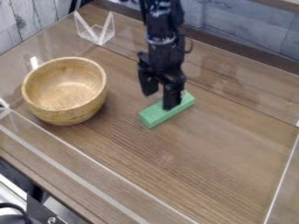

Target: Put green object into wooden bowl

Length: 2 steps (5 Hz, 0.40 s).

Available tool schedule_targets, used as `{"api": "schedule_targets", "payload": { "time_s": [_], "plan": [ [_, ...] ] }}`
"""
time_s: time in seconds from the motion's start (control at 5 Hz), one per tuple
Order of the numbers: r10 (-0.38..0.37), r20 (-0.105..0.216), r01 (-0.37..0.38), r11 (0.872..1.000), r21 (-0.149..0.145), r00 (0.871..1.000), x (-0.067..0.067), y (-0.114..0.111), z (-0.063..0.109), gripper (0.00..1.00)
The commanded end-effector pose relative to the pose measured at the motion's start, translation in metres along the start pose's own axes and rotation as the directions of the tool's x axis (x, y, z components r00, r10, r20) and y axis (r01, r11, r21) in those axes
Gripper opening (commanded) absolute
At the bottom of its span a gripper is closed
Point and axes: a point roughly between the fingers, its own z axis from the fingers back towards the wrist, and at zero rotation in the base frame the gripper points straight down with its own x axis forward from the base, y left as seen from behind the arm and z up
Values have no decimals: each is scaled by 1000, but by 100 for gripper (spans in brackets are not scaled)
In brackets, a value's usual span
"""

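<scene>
- The green object point(167, 109) is lying flat on the wooden desk point(198, 166), right of centre, its long side running from near-left to far-right — nothing is lifting it.
- The tool point(162, 89) is pointing straight down just above the middle of the block, with its two dark fingers point(170, 96) spread apart and gripping nothing.
- Whether the fingertips are touching the block or hanging just clear of it is hard to tell, since the dark fingers are overlapping the block's far edge from this angle.
- The black arm point(163, 31) is rising out of the top of the frame, so its upper part is being cut off.
- The wooden bowl point(65, 89) is sitting on the left side of the desk, well apart from the block, and its hollow is showing only bare grain.
- A clear barrier point(140, 188) is running along the near edge of the desk; its glare is making that edge hard to trace.
- A small clear stand point(93, 29) is sitting at the far left — its shape is hard to make out.
</scene>
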Motion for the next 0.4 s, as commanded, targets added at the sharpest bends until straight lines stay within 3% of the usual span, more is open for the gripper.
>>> {"api": "schedule_targets", "payload": {
  "time_s": [0.0,0.2],
  "plan": [
    [-46,54,44,999,24,998,22,-2,17,100],
    [-91,34,90,996,21,995,20,-4,10,100]
  ]
}}
